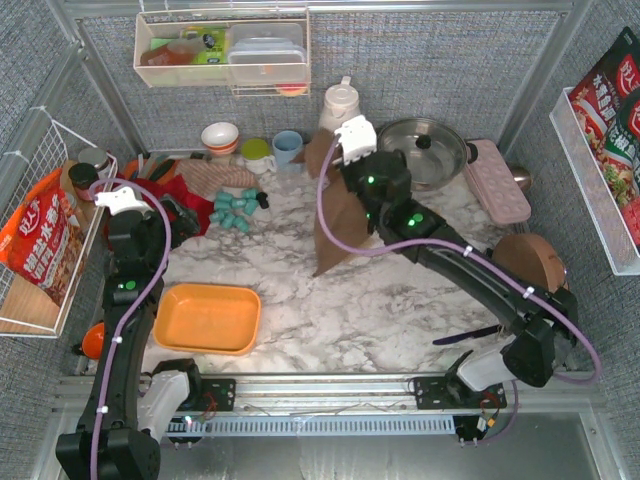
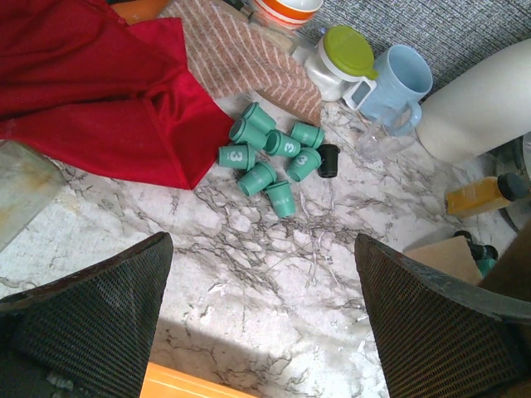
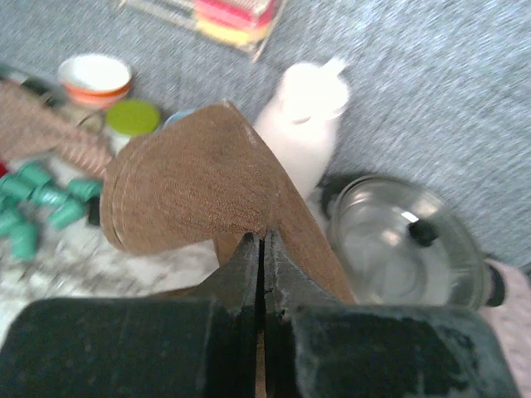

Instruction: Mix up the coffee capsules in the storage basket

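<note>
Marble bench point(image 1: 330, 300) has the orange storage basket point(image 1: 205, 320) lower left with nothing in it, brown cloth point(image 1: 335, 225) clamped in the closed right pincer point(image 3: 262, 245) mid-frame, left pincer point(image 2: 261, 265) gaping and holding nothing, nearer to the coffee capsules point(image 2: 278, 157) clustered just right of it.

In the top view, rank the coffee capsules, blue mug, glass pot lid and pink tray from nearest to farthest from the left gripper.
1. coffee capsules, just right of the left gripper.
2. blue mug, back centre.
3. glass pot lid, back right.
4. pink tray, far right.
</note>
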Robot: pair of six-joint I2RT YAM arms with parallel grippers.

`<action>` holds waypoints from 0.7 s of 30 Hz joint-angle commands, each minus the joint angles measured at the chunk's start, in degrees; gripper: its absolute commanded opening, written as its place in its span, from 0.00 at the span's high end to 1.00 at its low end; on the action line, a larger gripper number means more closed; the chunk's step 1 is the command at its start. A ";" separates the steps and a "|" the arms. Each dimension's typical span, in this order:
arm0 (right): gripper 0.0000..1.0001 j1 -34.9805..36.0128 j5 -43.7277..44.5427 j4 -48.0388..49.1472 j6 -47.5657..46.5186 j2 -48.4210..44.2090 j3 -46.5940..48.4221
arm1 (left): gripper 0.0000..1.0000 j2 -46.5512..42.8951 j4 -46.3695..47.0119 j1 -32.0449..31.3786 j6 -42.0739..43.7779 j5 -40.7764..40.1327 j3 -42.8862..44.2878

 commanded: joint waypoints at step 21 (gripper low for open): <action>1.00 -31.87 3.09 16.37 -6.28 30.59 33.60 | 0.01 0.27 0.10 0.07 0.57 -0.03 0.00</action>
